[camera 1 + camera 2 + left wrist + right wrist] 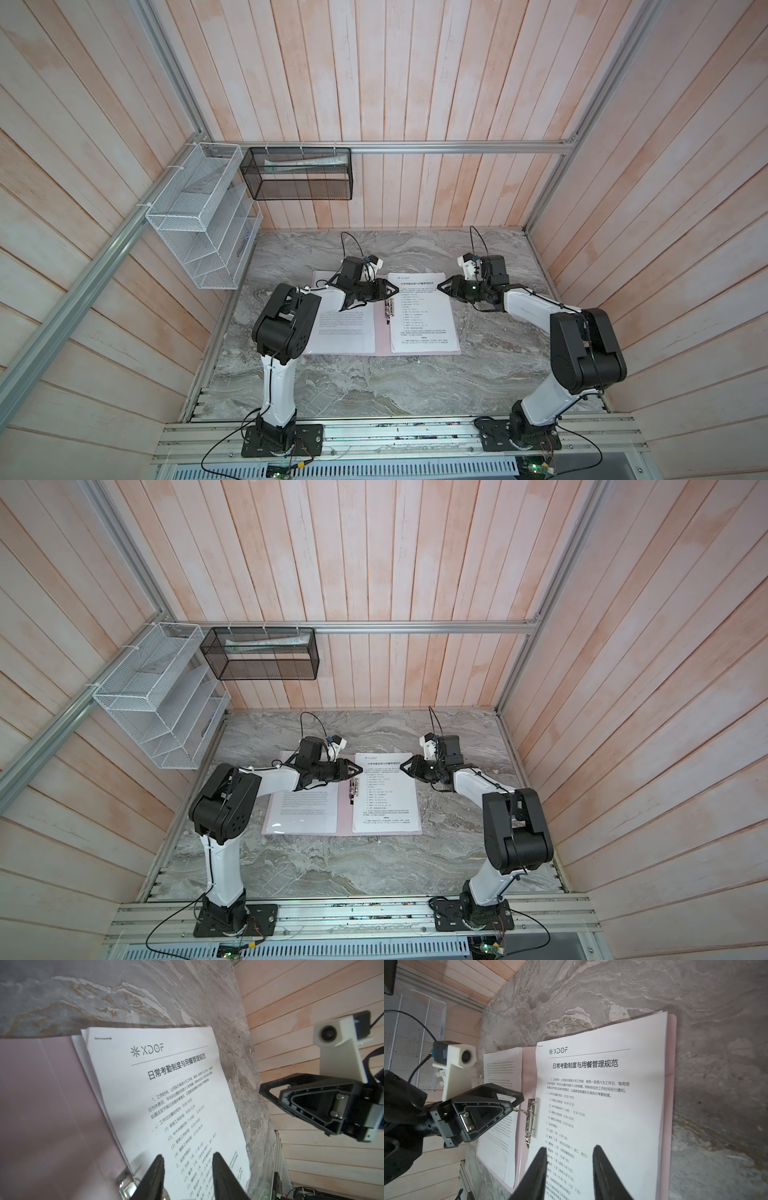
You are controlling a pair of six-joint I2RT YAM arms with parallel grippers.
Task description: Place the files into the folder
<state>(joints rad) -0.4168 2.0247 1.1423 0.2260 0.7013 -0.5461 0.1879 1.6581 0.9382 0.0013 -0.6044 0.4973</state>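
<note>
Left wrist view: left gripper [187, 1155] jaws part-open, printed paper showing through the gap, nothing held. It hovers low over the spine-side edge of the files [166, 1095], with the silver clip [126, 1184] just beside one finger.

Right wrist view: right gripper [570, 1148] likewise part-open and empty, over the outer part of the same stack.

In both top views the pink folder [382, 340] lies open and flat on the marble table [374, 386]. The files, XDOF header sheet on top, sit on its right half, stack slightly fanned at the far corner. A separate printed sheet [345, 328] lies on the left half. The two grippers face each other across the top of the stack.

The stack's inner edge reaches the clip; can't tell whether it is under the clip or just against it.

Step, my read: papers are already in the folder, so this is squaring and securing at the clip, late in the task.

Next move likely needs the left gripper to work the clip while the right pins the stack so the sheets don't slide or fan further. After that, fold the left cover over. Thin paper and small clip, so the jaws must come in low and precise.
</note>
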